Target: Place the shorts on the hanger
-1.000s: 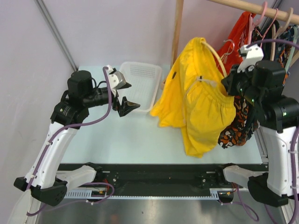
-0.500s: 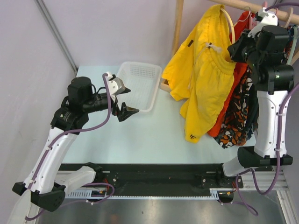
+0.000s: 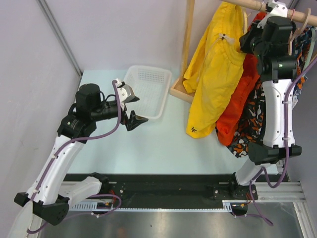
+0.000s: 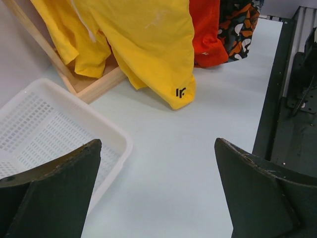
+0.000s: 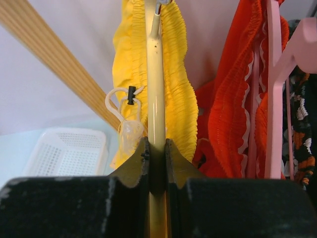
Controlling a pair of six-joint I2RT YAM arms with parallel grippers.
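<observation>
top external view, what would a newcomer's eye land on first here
The bright yellow shorts, draped over a pale hanger high at the upper right, beside an orange garment and just under the wooden rail. Next, the right claw, shut on that hanger's arm and holding it up there. The left claw hangs open over the table, next to a white basket.
</observation>
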